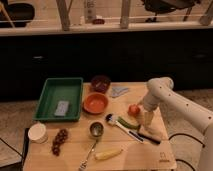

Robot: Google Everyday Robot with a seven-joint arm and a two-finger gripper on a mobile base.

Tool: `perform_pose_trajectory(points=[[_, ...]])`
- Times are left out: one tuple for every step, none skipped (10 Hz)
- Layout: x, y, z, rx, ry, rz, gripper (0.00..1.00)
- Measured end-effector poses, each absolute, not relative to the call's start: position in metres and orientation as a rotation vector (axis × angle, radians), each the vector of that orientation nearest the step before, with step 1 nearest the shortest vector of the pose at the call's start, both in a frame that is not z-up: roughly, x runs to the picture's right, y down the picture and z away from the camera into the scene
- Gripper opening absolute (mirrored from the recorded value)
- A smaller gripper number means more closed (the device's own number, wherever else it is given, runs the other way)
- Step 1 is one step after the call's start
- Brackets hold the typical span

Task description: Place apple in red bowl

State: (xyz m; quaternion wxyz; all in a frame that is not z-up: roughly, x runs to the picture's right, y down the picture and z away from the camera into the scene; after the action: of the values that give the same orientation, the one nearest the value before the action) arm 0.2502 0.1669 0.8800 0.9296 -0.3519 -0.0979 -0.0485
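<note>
The gripper hung low over the right part of the wooden table, at the end of a white arm that reached in from the right and bent downward. Its jaws stood wide and held nothing. The apple sat on the table just beside the gripper, on its left and slightly farther back. Whether a finger touched it could not be told. Being round, the apple gave no long axis to line up with, so the closing move looked like a small shift left and a little away.

The red bowl lay farther left of the apple, near the table's middle, with bare wood between the two. A dark bowl stood just beyond it and could be mistaken for the goal. The green tray filled the far left.

Near the gripper lay a brush, its dark handle running right towards the fingers, which was probably the likeliest thing to be knocked. The spoon, grape bunch and white cup sat nearer and left, out of the carrying path
</note>
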Motion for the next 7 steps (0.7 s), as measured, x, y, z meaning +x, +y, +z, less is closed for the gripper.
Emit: perform_pose_trajectory(points=[[0.2511, 0.1677, 0.8802, -0.723, -0.201, -0.102, 0.8], [0.2515, 0.1674, 0.8807, -0.724, -0.203, -0.105, 0.8], [0.2514, 0.1674, 0.8812, -0.726, -0.204, -0.11, 0.8], [0.2505, 0.1679, 0.8818, -0.727, -0.206, -0.115, 0.8], [0.2497, 0.1673, 0.8823, -0.727, -0.207, -0.12, 0.8], [0.2503, 0.1674, 0.8826, -0.729, -0.208, -0.124, 0.8], [0.2504, 0.1684, 0.8828, -0.73, -0.21, -0.128, 0.8]])
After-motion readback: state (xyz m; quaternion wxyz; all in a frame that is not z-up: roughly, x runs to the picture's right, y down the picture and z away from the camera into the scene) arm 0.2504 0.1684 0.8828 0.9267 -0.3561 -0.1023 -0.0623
